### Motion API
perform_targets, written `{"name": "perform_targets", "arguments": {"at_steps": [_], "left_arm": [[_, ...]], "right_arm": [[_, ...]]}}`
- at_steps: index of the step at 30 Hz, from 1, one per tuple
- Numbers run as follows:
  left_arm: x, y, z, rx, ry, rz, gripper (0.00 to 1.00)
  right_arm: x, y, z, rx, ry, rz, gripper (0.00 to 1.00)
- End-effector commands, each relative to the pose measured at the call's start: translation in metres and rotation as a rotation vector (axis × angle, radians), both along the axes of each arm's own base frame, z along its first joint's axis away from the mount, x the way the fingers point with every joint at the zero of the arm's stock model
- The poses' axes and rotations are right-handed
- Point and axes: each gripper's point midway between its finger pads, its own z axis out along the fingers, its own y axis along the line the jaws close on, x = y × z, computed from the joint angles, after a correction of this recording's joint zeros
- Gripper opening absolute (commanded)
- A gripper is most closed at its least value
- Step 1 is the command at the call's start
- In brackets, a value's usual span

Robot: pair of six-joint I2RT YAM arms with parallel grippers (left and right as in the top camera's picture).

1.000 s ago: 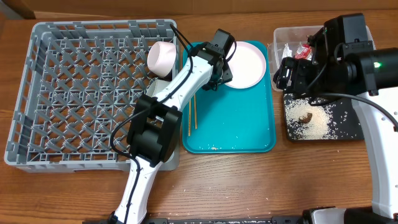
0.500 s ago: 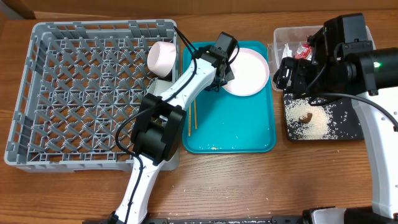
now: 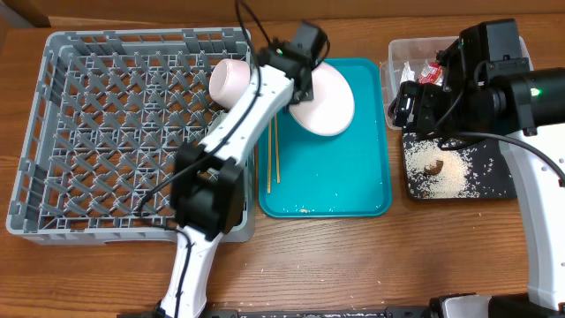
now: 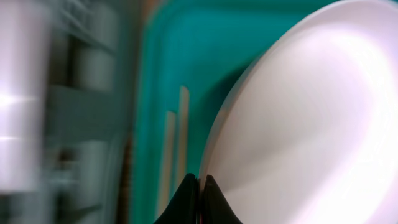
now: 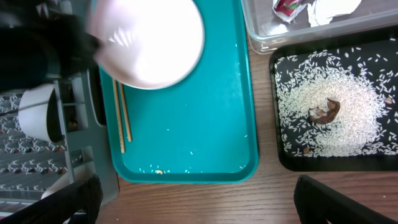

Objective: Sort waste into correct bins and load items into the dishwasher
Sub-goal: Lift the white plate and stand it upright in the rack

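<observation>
My left gripper (image 3: 298, 87) is shut on the rim of the large pale-pink plate (image 3: 324, 104) and holds it lifted and tilted over the teal tray (image 3: 353, 185). In the left wrist view the fingertips (image 4: 188, 190) pinch the plate (image 4: 298, 124) edge. The chopsticks (image 3: 272, 155) lie on the tray's left side. A pale bowl (image 3: 231, 81) sits in the grey dish rack (image 3: 124, 132). My right gripper (image 5: 205, 208) is open and empty high up near the tray's right edge. The clear tub (image 3: 395, 53) holds the red wrapper (image 5: 287, 7) and napkin (image 5: 329, 7). The black tray (image 3: 505, 190) holds rice and the brown lump (image 5: 324, 111).
A few rice grains (image 5: 158, 169) lie along the teal tray's front edge. The rack fills the left of the table, close against the teal tray. My right arm's body hangs over the clear tub and the black tray.
My left gripper has lifted the plate off the teal tray, tilted it and carried it left toward the rack. The right arm has not moved.
</observation>
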Motion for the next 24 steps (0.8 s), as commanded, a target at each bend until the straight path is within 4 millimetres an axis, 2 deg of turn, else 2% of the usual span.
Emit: {"name": "perform_targets", "arguments": {"at_steps": [1, 8, 10, 13, 17, 24], "left_arm": [[0.008, 0.04, 0.129, 0.202, -0.267, -0.084, 0.04], [-0.021, 0.096, 0.235, 0.455, -0.438, -0.065, 0.04], [-0.03, 0.113, 0.257, 0.549, -0.463, -0.04, 0.04], [-0.038, 0.142, 0.278, 0.7, -0.462, 0.019, 0.04], [-0.042, 0.175, 0.279, 0.815, -0.407, 0.088, 0.04], [-0.038, 0.22, 0.249, 0.834, -0.324, 0.195, 0.04]], "right_arm": [[0.0, 0.0, 0.008, 0.0, -0.029, 0.0, 1.0], [0.0, 0.0, 0.008, 0.0, -0.029, 0.0, 1.0], [0.0, 0.0, 0.008, 0.0, -0.029, 0.0, 1.0], [0.0, 0.0, 0.008, 0.0, -0.029, 0.0, 1.0], [0.0, 0.0, 0.008, 0.0, -0.029, 0.0, 1.0], [0.0, 0.0, 0.008, 0.0, -0.029, 0.0, 1.0]]}}
